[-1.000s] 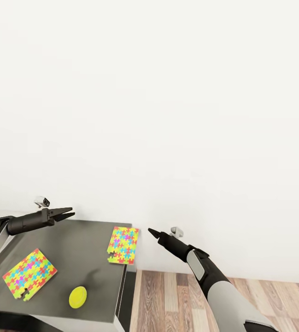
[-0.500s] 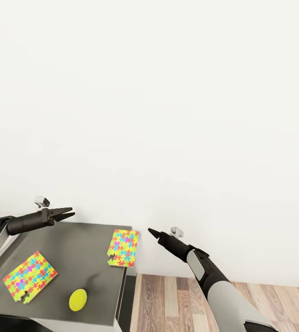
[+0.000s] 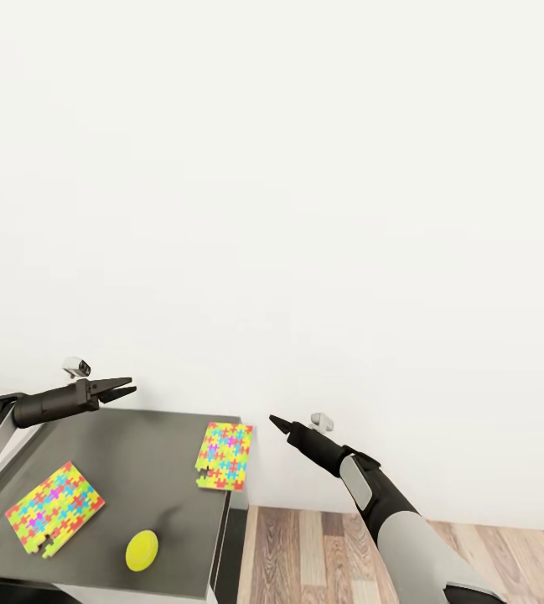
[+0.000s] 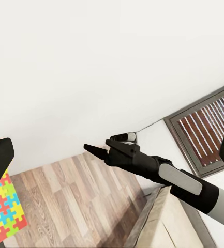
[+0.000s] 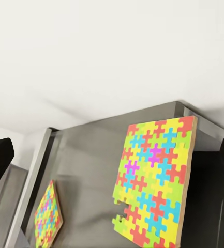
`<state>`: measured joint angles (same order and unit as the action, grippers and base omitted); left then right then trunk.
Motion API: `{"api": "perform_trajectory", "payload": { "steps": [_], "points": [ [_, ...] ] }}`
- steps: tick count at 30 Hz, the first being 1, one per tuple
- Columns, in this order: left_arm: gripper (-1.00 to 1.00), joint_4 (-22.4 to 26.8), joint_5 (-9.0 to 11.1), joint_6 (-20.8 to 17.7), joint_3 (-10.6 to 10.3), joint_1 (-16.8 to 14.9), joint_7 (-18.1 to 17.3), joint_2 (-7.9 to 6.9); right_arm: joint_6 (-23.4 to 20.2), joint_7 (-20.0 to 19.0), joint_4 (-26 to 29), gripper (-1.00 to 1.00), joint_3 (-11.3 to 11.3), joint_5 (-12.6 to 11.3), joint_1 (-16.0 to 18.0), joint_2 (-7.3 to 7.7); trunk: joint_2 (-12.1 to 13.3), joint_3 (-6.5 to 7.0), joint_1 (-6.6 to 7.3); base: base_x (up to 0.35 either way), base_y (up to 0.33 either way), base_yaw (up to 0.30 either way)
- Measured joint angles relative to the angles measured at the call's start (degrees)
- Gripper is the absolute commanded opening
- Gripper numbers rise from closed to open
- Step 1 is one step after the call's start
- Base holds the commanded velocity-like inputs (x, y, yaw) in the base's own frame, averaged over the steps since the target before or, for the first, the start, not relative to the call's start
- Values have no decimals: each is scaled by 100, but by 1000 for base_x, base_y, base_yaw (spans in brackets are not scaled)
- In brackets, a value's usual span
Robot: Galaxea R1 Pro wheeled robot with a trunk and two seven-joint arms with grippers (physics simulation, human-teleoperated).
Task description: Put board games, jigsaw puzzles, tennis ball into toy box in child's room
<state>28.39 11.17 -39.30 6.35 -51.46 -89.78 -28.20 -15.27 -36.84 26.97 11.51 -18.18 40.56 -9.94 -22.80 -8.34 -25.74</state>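
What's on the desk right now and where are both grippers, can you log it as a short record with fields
surface: table, dark grey top, against a white wall
puzzle near corner: jigsaw puzzle lying flat at the table's far right corner
puzzle near edge: second jigsaw puzzle flat on the table's left part
ball: tennis ball, yellow, near the front edge, apart from both puzzles
left gripper: open, empty, above the table's back edge
right gripper: off the table's right side, above the floor, holding nothing; open or shut unclear
floor: wood planks

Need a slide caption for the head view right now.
Two many-coloured flat jigsaw puzzles and a yellow tennis ball on the grey-topped table; open left gripper above it.
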Motion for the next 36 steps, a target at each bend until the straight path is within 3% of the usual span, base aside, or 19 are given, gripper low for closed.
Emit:
{"api": "perform_trajectory", "payload": {
  "steps": [36],
  "points": [
    [100, 0, 0, 0, -1, 0, 0, 0, 156, 3, -8, 100, 2, -5, 0, 0, 1, 340, 0, -32, 0, 0]
  ]
}}
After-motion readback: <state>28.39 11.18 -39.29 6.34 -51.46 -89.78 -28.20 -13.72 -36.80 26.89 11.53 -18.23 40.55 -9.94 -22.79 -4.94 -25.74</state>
